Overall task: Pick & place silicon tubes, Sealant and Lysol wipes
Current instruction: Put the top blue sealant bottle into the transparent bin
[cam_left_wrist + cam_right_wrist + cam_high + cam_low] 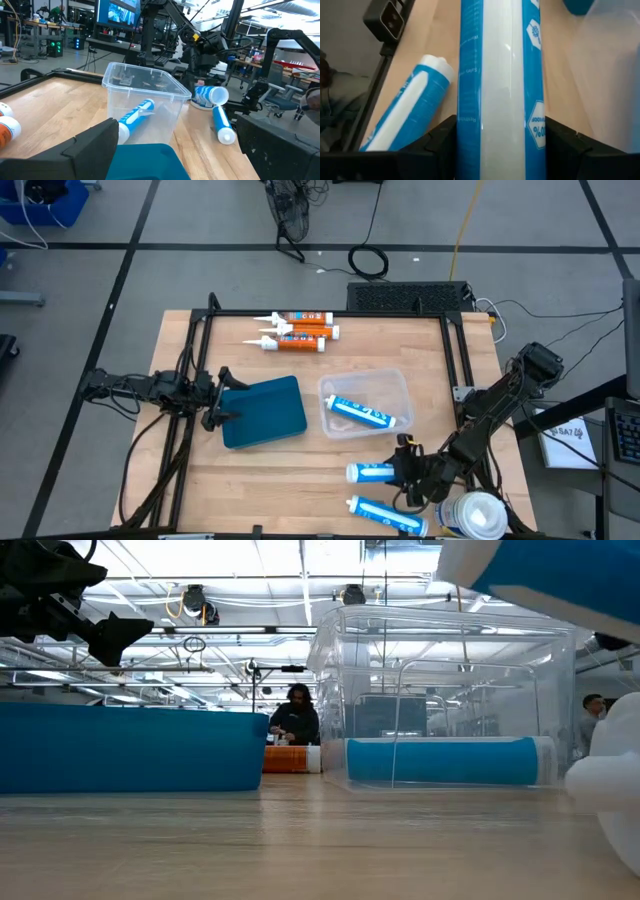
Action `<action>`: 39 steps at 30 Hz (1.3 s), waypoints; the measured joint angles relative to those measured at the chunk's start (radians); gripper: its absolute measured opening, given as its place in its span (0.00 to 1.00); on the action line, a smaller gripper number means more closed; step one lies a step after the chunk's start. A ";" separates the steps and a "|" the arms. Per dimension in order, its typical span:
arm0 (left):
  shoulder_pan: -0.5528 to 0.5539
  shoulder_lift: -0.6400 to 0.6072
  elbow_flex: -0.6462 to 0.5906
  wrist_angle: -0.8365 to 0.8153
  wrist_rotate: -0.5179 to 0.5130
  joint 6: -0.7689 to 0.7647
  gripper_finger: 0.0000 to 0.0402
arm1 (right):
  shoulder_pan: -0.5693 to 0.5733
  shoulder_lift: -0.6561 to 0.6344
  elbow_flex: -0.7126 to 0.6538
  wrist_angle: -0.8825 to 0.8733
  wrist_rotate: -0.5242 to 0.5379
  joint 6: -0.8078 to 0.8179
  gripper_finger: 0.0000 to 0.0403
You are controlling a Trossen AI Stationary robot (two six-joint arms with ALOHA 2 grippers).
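Blue-and-white tube [500, 85], ends cut off, sits clamped in right tool [500, 150]; left tool [222, 395] gapes.

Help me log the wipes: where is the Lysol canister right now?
In the high view, the Lysol wipes canister stands at the table's near right corner, beside the right gripper and the loose blue-and-white tube.

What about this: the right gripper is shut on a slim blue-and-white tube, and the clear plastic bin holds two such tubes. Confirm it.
Not quite. The clear plastic bin holds one slim blue-and-white tube, as the high view shows. The right gripper is indeed shut on another such tube.
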 joint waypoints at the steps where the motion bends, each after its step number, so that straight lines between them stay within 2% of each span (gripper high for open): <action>1: 0.000 0.000 0.000 0.000 0.000 0.000 0.98 | 0.000 0.000 0.000 0.007 0.000 -0.009 0.51; 13: 0.000 0.000 0.000 0.000 0.000 0.000 0.98 | -0.005 0.000 0.000 0.165 -0.003 -0.060 0.51; 26: 0.000 0.000 0.000 0.000 0.000 0.000 0.98 | -0.006 0.000 0.002 0.398 -0.085 -0.263 0.52; 31: 0.000 0.000 0.000 0.000 0.000 0.000 0.98 | -0.019 -0.016 0.053 0.358 -0.085 -0.303 0.52; 39: 0.000 0.000 0.000 0.000 0.000 0.000 0.98 | -0.062 -0.035 0.204 0.167 -0.087 -0.425 0.52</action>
